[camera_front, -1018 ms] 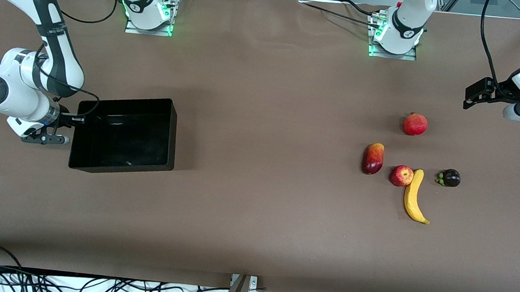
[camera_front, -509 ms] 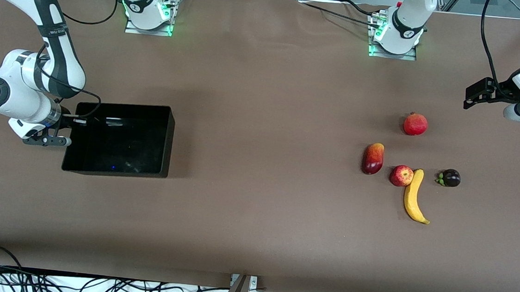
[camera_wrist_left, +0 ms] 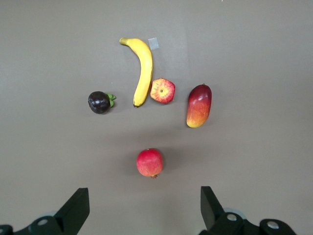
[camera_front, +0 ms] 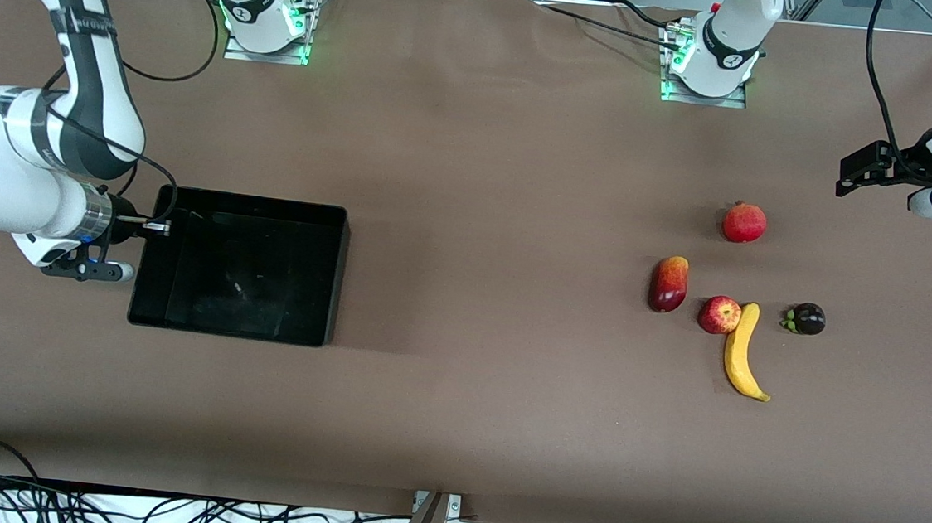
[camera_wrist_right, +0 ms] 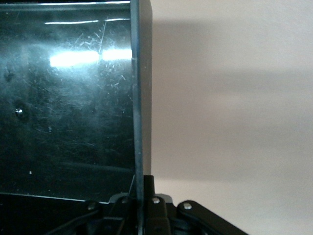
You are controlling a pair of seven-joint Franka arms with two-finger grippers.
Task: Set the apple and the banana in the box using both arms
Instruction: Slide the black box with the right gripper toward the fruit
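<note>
The black box (camera_front: 337, 276) is held up at the right arm's end of the table. My right gripper (camera_front: 154, 226) is shut on its end wall (camera_wrist_right: 138, 98), one finger inside and one outside (camera_wrist_right: 142, 188). The small red apple (camera_front: 719, 315) touches the upper end of the yellow banana (camera_front: 742, 351) toward the left arm's end; the left wrist view shows both, apple (camera_wrist_left: 162, 90) and banana (camera_wrist_left: 143, 68). My left gripper (camera_front: 851, 177) hangs open and empty (camera_wrist_left: 145, 208) over bare table by the fruit group.
A red-and-yellow mango-like fruit (camera_front: 669, 283) lies beside the apple. A red crowned fruit (camera_front: 744, 223) sits farther from the front camera, and a dark purple fruit (camera_front: 806, 319) is beside the banana. Cables run along the near table edge.
The right gripper closed on the box wall. The box turned a little and was lifted off the table toward the left arm's end. The left arm barely moved.
</note>
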